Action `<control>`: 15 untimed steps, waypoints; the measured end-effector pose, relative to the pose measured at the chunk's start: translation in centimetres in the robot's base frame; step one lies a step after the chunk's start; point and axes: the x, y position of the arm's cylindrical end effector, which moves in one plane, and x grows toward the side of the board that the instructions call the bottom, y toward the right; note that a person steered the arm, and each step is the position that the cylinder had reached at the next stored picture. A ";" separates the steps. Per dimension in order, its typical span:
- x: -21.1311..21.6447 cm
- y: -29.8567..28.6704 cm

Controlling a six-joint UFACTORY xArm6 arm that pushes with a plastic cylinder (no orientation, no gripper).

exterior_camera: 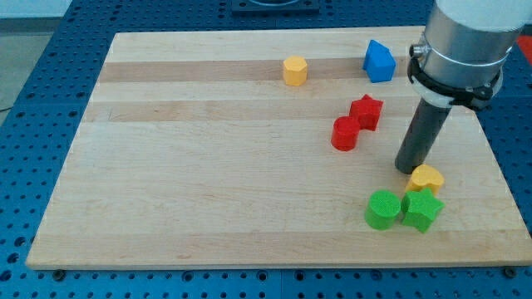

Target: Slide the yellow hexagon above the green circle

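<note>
The yellow hexagon (294, 71) sits near the view's top, a little right of the board's middle. The green circle (382, 209) lies at the lower right, touching a green star (422, 209) on its right. My tip (408, 169) rests on the board just above and to the left of a yellow heart (426, 178), which lies directly above the green star. My tip is above and slightly right of the green circle, and far below and right of the yellow hexagon.
A blue block (378, 61) stands at the top right. A red star (366, 111) and a red cylinder (345, 134) touch each other left of my rod. The wooden board (208, 183) lies on a blue perforated table.
</note>
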 end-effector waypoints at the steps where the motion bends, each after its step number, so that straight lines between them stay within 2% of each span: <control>1: -0.4 -2.8; 3: -1.3 -20.4; 4: -7.2 -24.1; 7: -16.8 -10.8; 8: -21.4 -9.7; 9: -23.1 -14.1; 10: -18.6 -17.5; 11: -14.9 -17.6; 12: -17.2 -16.8; 13: -19.0 -12.5; 14: -16.5 -11.7; 15: -11.1 -13.8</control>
